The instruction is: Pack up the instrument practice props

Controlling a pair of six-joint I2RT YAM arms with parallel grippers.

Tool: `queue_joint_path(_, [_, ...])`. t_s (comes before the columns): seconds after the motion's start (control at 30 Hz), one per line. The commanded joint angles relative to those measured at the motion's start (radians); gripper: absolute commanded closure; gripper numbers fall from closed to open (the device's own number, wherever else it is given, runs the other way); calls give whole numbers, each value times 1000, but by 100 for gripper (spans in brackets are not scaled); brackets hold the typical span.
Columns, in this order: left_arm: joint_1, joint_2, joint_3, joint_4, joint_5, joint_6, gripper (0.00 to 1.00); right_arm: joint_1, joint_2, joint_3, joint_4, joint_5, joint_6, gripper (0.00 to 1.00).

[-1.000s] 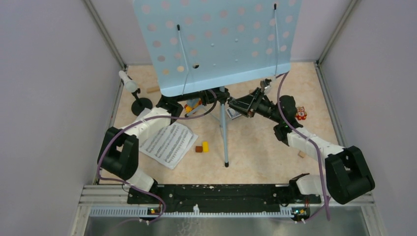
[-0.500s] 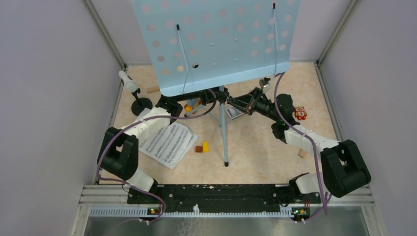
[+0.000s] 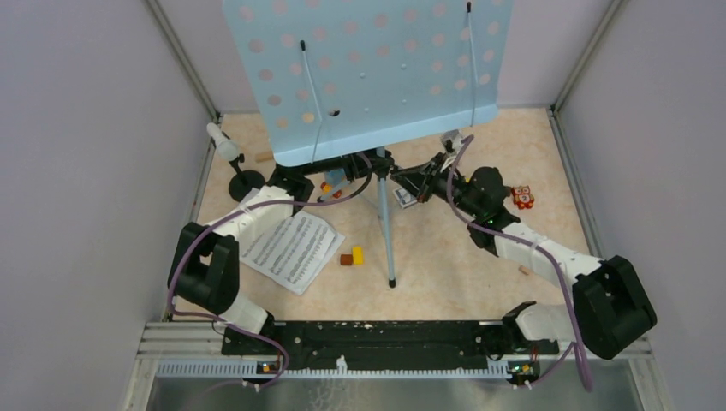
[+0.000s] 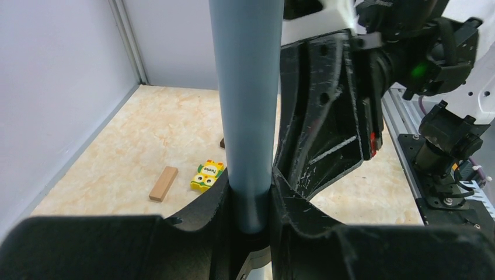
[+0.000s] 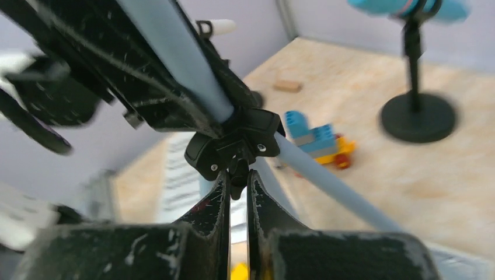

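Music stand (image 3: 368, 77) at table (image 3: 454, 257) centre, pole (image 4: 248, 116) clamped between left jaws, right jaws pinched shut on black hub knob (image 5: 236, 176), sheet music (image 3: 287, 250) laid near left.

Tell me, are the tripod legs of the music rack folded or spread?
Spread: one leg slants outward from the black hub.

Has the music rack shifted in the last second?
Yes. The music rack has shifted slightly left: its lower right corner now sits farther from the back right corner post.
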Motion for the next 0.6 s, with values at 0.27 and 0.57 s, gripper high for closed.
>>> queue_joint_path(0.27, [19, 30, -31, -131, -62, 54, 100, 320, -148, 74, -645, -178, -827, 100])
queue_joint_path(0.57, [20, 29, -29, -131, -61, 53, 100, 472, -127, 20, -649, -178, -827, 100])
